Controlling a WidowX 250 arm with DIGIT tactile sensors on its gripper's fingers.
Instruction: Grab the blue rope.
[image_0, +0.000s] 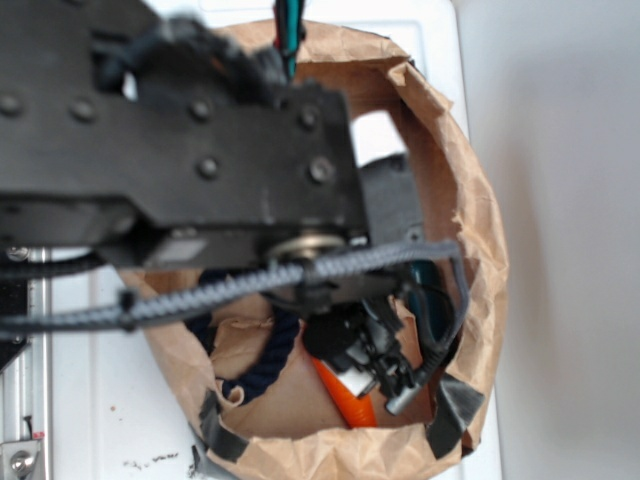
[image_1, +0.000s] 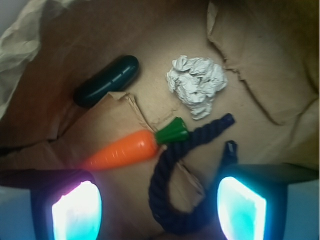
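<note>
An orange toy carrot (image_1: 127, 149) with a green top, a dark green capsule-like toy (image_1: 106, 81), possibly a cucumber, and crumpled white paper (image_1: 196, 84) lie on brown paper (image_1: 100, 30).

The open gripper (image_1: 160, 210) hangs over the U-bent blue rope (image_1: 172, 175), beside a carrot (image_1: 125, 149), paper ball (image_1: 196, 84) and green toy (image_1: 106, 81).

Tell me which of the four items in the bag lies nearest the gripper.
The blue rope: its U-bend lies between the open gripper's fingers in the wrist view. The carrot, green cucumber toy and crumpled paper ball lie farther off.
</note>
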